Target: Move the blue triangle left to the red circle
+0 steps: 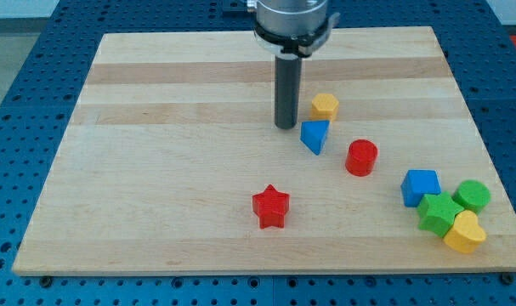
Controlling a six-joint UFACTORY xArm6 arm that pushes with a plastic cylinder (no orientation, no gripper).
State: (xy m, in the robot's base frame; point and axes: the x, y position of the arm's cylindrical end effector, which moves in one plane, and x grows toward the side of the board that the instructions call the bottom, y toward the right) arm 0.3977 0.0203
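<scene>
Blue triangle [315, 135] just left of red circle [361, 158]; yellow block [325, 106] above; my tip [286, 127] beside triangle, holding nothing.

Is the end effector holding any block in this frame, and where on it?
Nothing is held. My tip stands on the board just to the view's left of the blue triangle, apparently not touching it.

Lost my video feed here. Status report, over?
My tip sits just left of the blue triangle, close by. Triangle lies up-left of the red circle, small gap. Yellow block above the triangle; nothing between triangle and circle.
</scene>
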